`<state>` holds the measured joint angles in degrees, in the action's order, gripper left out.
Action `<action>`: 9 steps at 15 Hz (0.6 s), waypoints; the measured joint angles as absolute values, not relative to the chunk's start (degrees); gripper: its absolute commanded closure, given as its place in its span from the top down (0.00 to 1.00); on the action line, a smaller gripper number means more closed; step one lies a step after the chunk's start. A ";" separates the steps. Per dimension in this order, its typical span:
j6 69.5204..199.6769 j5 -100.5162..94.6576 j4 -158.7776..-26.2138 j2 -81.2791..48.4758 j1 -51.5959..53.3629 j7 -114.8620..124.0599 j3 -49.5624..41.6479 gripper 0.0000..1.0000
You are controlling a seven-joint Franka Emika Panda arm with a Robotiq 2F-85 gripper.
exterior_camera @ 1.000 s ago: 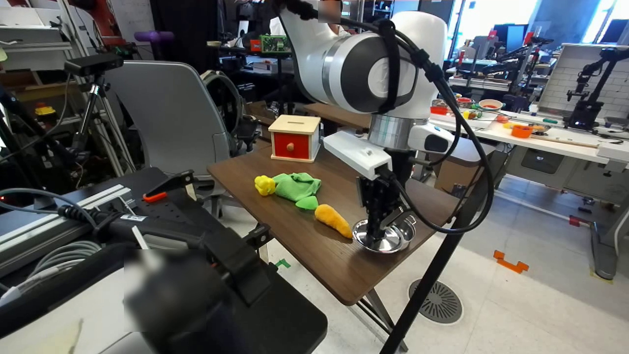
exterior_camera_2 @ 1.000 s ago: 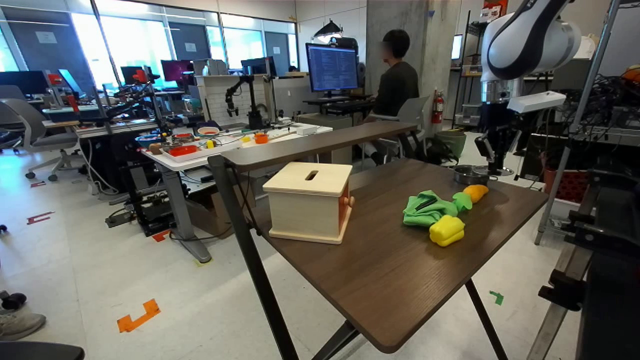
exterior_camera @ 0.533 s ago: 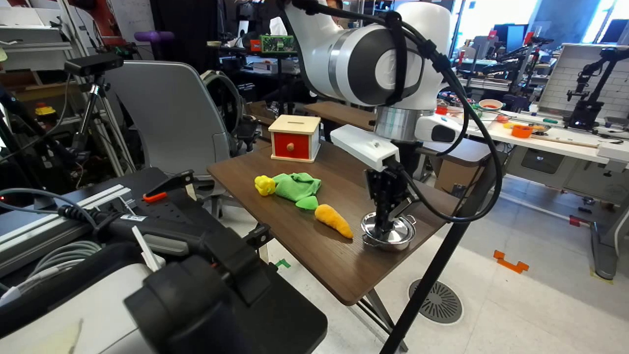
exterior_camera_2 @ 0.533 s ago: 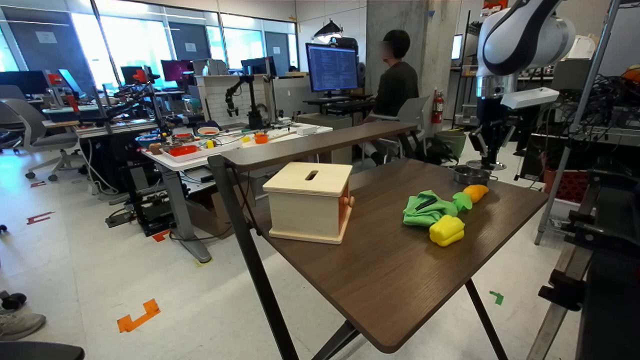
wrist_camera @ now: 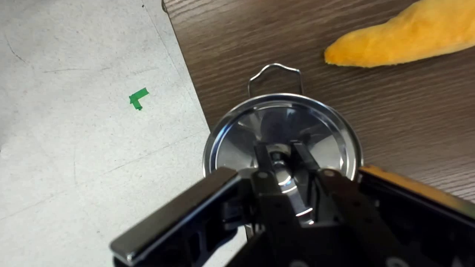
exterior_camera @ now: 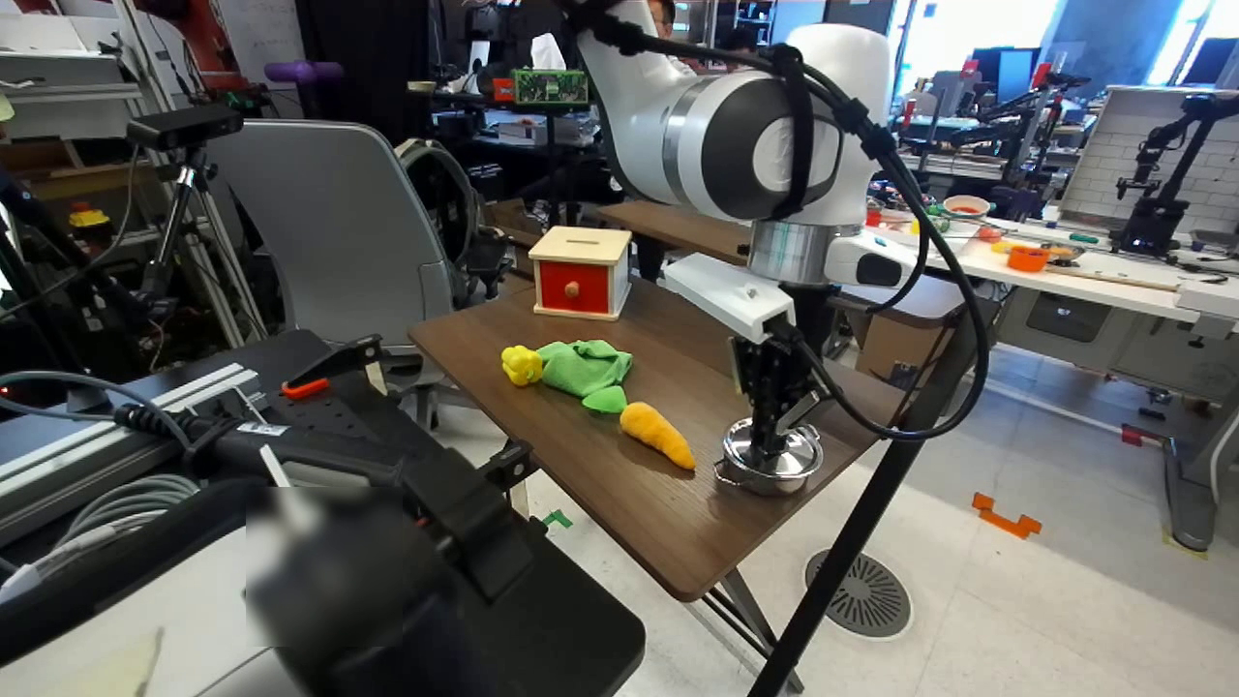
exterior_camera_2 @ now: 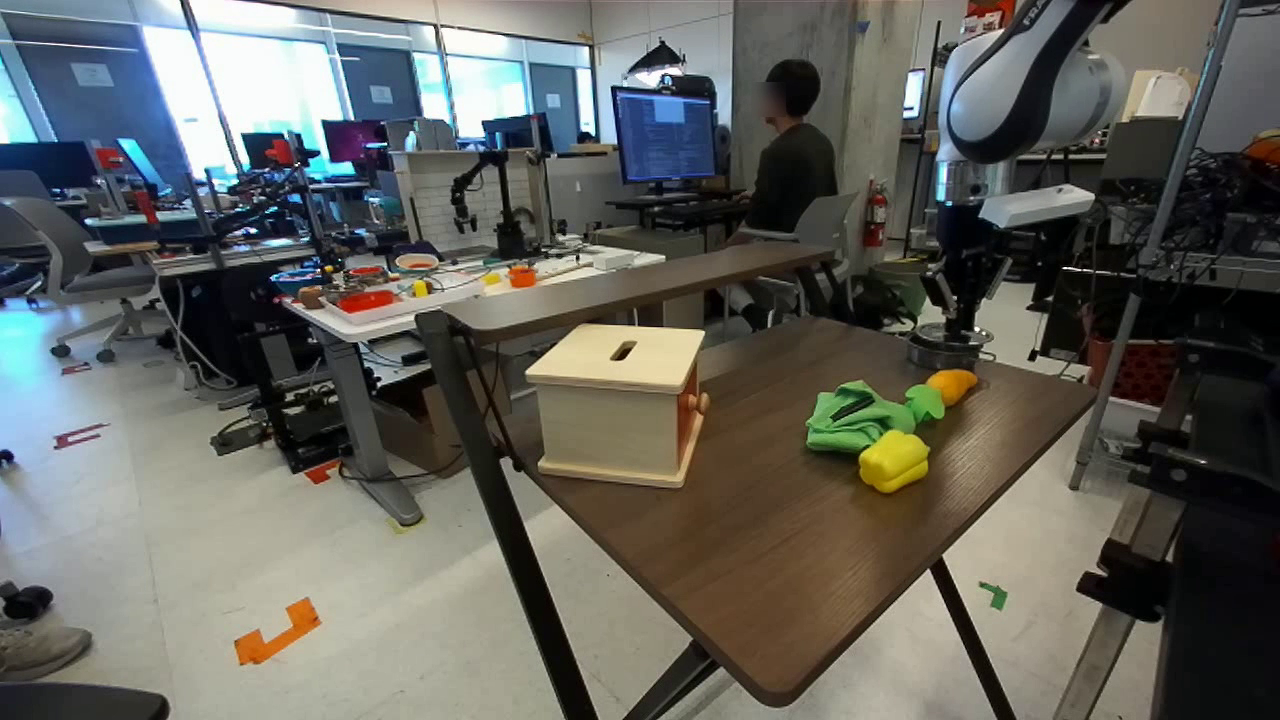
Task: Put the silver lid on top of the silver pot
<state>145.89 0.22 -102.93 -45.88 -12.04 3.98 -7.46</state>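
Note:
The silver lid (exterior_camera: 741, 447) is round and shiny and lies level over the silver pot (exterior_camera: 765, 482) at the table's end. In an exterior view the lid (exterior_camera_2: 928, 332) sits slightly to one side of the pot (exterior_camera_2: 940, 356). I cannot tell whether its rim is fully seated. My gripper (exterior_camera: 770, 449) points down over the lid's middle. In the wrist view my fingertips (wrist_camera: 279, 144) stand on both sides of the lid's knob (wrist_camera: 282, 174) and appear shut on it. The lid (wrist_camera: 237, 129) hides the pot's inside; a wire handle of the pot shows beyond it.
An orange plush carrot (exterior_camera: 658, 436) lies close beside the pot. A green cloth-like toy (exterior_camera: 586, 368) and a yellow pepper (exterior_camera: 522, 365) lie farther along. A wooden box with a red drawer (exterior_camera: 581, 276) stands at the far end. The table edge (wrist_camera: 193, 79) is near the pot.
The gripper has carried the lid sideways, from partly over the pot to more squarely over it. The pot's open inside is now covered. The other toys and the box have not moved.

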 measured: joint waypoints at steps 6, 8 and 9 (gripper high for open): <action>145.89 0.22 -100.48 -48.06 -11.03 4.85 -7.31 0.47; 145.89 0.22 -100.16 -48.26 -10.90 5.19 -7.28 0.61; 145.89 0.22 -100.10 -48.28 -10.89 5.29 -7.27 0.67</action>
<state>145.89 0.22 -100.10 -48.28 -10.89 5.29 -7.27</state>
